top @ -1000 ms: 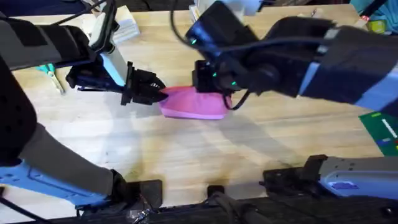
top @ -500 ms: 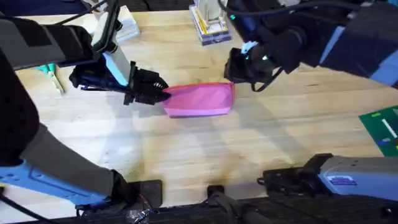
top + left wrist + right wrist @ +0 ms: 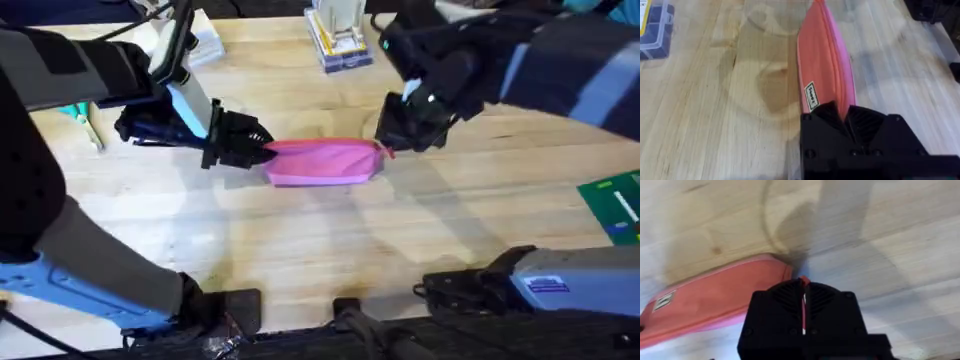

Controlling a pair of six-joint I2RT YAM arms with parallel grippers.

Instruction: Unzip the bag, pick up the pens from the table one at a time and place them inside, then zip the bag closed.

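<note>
Between both tools, bag (image 3: 322,161), ends pinched

Your two arms wear matte black housings with pale blue-grey link sections, black cables looping off the upper joints. The left gripper (image 3: 262,152) ends in ribbed black fingers (image 3: 865,122); a white segment sits behind it. The right gripper (image 3: 383,148) carries the same ribbed black fingers (image 3: 820,297).
</note>
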